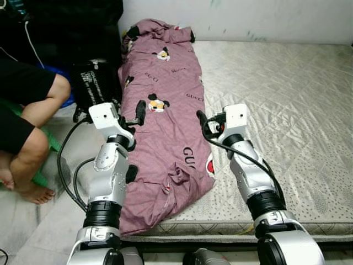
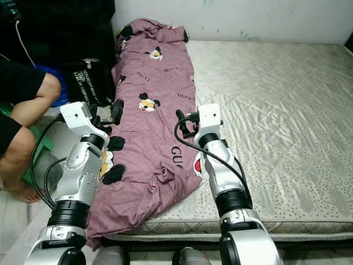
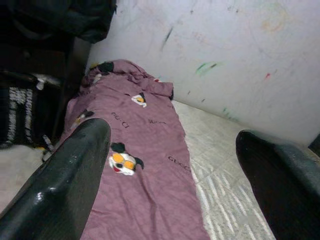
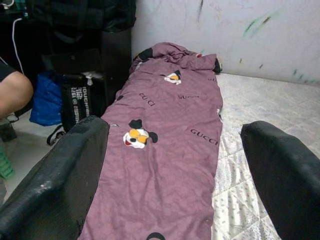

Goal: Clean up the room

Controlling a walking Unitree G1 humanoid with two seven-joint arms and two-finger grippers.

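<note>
White wall behind, grey quilted mattress (image 1: 287,99) below. Long purple cartoon blanket (image 1: 165,110) lies along its left edge. Left gripper (image 1: 131,117) and right gripper (image 1: 208,126) hover, jaws wide. Blanket might slide off toward the seated person's bare leg (image 1: 27,160).

Ahead of you, the blanket (image 1: 165,110) lies lengthwise along the left edge of the mattress (image 1: 276,99), its far end against the wall (image 1: 231,16). Left of it on the floor stands a bag (image 1: 95,83), with a seated person (image 1: 25,116) further left.
</note>
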